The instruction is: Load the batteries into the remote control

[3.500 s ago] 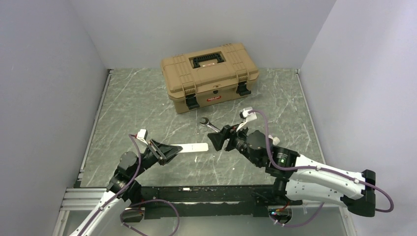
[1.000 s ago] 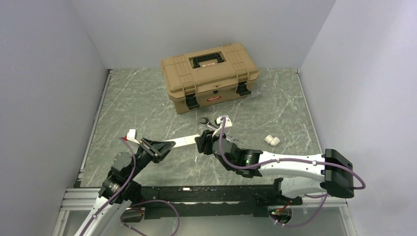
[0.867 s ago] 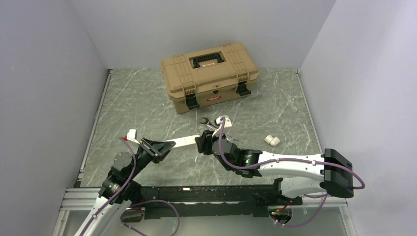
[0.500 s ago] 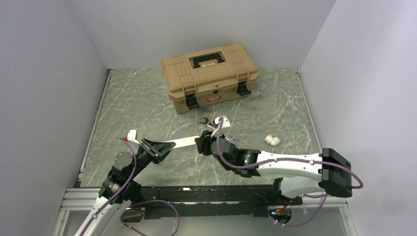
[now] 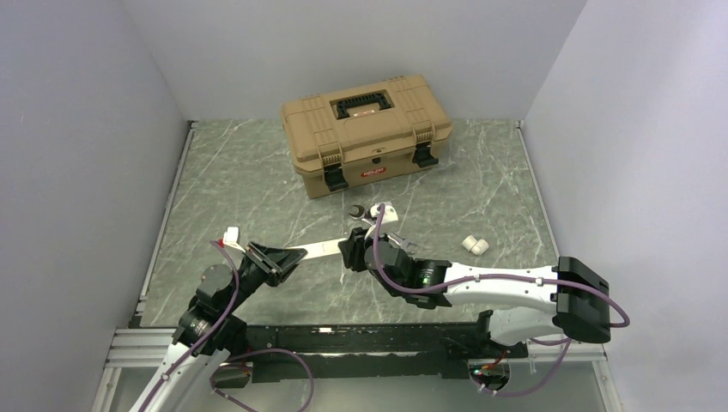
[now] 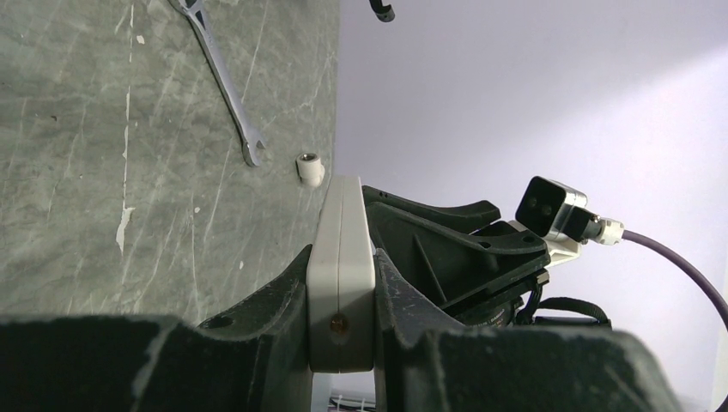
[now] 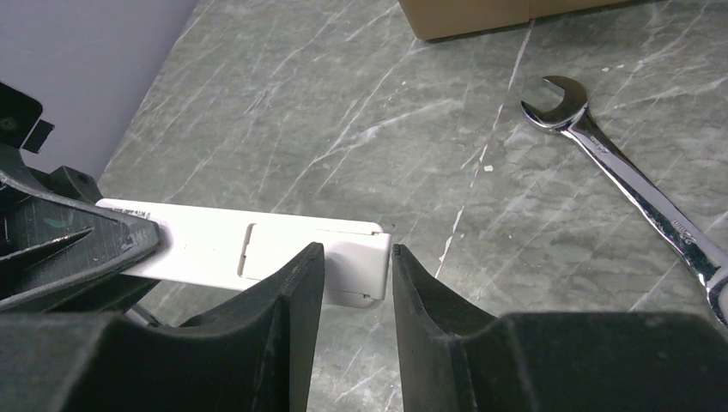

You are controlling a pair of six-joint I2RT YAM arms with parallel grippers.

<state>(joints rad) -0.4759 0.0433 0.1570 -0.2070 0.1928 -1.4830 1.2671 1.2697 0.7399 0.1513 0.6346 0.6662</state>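
Left end effector [image 5: 292,256] clenched on one end of the remote control [image 5: 324,249], in front of the toolbox [image 5: 365,129]. Right end effector [image 7: 354,253] straddles the other end; cannot tell if grasping. A white pipe fitting lies on the desk [image 5: 240,172], off the toolbox's front right corner.

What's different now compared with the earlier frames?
The right arm swung left, and the right gripper now straddles the free end of the remote control; whether it grips yet is unclear. The left gripper, shut on the other end, shifted slightly left. The wrench and toolbox stayed put.
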